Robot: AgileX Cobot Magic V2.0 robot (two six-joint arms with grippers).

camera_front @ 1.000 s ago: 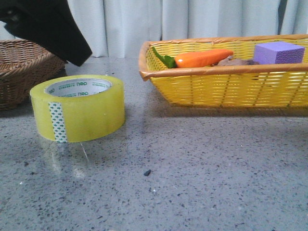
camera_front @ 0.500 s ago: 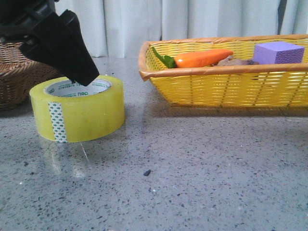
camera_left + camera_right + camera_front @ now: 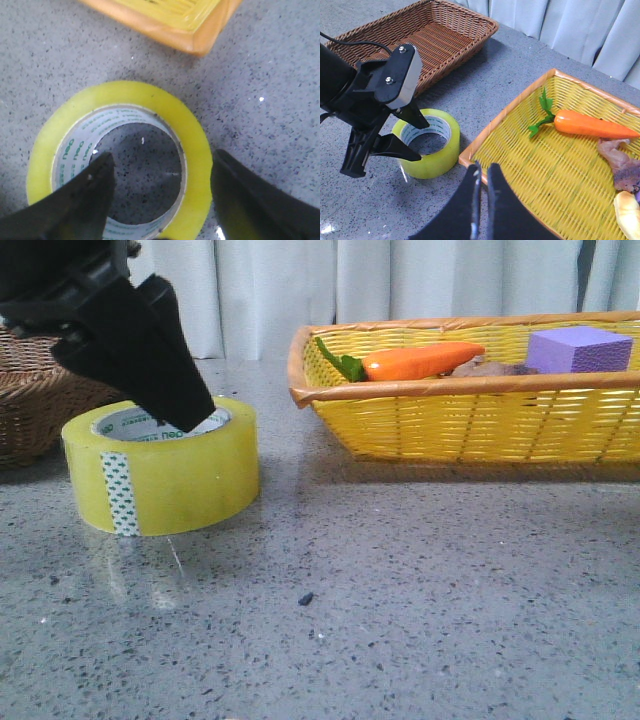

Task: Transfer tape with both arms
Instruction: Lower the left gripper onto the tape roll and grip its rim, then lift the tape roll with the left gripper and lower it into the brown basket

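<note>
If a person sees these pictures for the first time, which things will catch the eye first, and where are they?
First is the yellow tape lying flat on the grey table at the left, with the open left tool straddling its wall, one finger inside the core and one outside. Next is the yellow basket at the right, holding an orange carrot and a purple block.
</note>
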